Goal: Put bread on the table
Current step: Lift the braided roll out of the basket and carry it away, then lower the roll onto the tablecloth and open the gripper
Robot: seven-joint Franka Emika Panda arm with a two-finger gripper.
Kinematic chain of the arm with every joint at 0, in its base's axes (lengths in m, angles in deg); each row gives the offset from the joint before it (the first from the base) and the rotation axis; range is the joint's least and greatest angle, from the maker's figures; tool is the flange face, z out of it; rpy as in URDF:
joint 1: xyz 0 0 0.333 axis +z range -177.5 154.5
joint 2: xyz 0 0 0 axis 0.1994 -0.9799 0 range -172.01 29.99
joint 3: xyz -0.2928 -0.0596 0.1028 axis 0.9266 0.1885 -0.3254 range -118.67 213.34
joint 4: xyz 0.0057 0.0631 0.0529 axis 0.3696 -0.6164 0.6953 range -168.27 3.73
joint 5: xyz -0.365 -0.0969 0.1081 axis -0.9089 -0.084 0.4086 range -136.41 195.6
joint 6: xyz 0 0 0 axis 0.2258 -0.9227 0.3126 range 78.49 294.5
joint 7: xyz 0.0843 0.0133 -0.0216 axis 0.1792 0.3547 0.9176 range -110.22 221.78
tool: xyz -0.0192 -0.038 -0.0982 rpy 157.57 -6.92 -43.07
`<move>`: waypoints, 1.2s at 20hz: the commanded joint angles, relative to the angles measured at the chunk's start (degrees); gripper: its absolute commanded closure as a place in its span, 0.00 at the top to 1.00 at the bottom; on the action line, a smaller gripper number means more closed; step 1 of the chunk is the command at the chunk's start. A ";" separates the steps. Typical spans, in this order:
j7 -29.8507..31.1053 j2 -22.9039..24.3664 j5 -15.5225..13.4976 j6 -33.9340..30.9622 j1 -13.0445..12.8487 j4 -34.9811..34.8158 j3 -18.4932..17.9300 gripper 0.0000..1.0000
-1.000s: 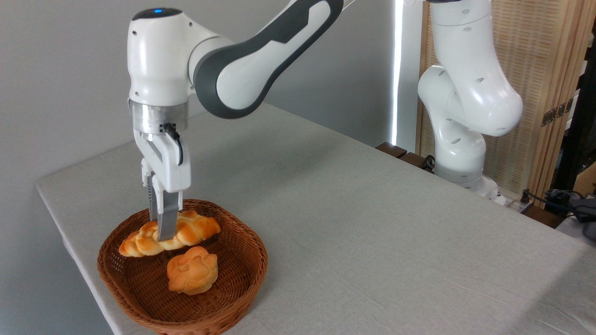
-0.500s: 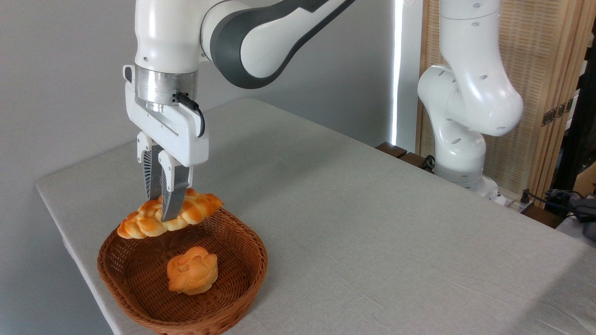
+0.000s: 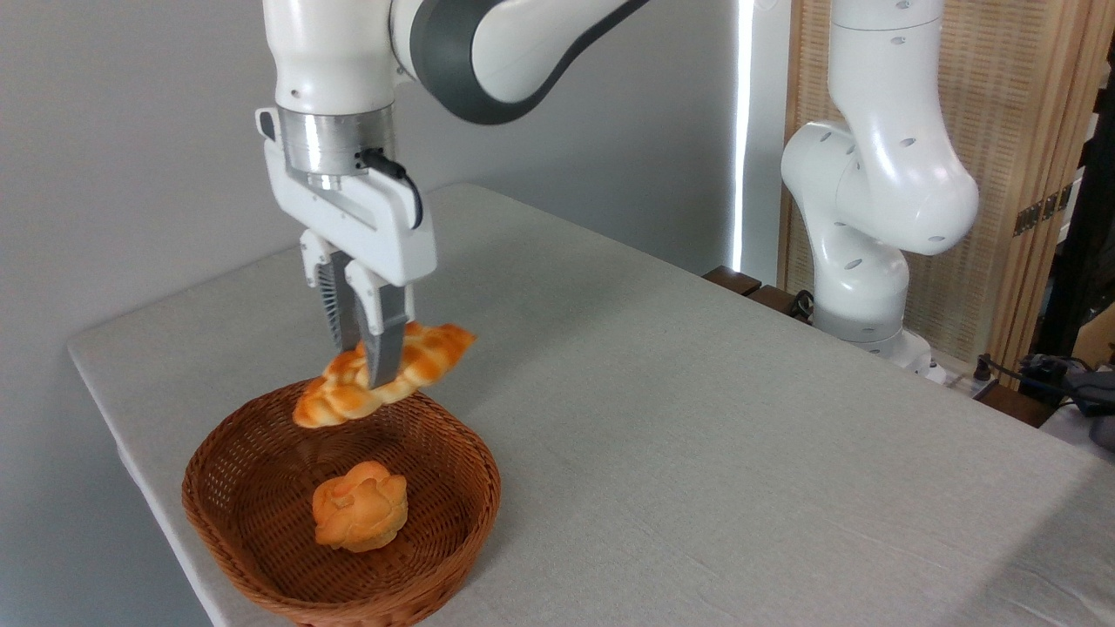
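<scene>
The bread, a long golden braided loaf, hangs in the air over the far rim of the wicker basket, tilted with its right end higher. My gripper is shut on the loaf's middle, fingers pointing down. The table, covered in light grey cloth, spreads out to the right of the basket.
A brown wicker basket stands at the table's near left corner with a round orange bun inside it. A second white robot arm stands at the far right edge. The table's left edge runs close beside the basket.
The gripper has lifted the bread out of the basket and carried it up and to the right. The bun has not moved.
</scene>
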 commanded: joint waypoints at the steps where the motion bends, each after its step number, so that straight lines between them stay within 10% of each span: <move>1: 0.36 3.37 -0.99 -6.84 -0.65 -2.44 -0.87 0.60; 15: 2.99 5.93 -6.00 -18.11 -3.46 -7.63 0.36 0.60; 17: 3.00 5.75 -6.00 -17.94 -3.55 -7.63 0.36 0.69; 18: 3.00 5.58 -6.00 -17.50 -3.55 -7.63 0.36 0.96; 24: 2.47 4.52 -5.82 -17.24 -4.42 -7.63 0.54 1.00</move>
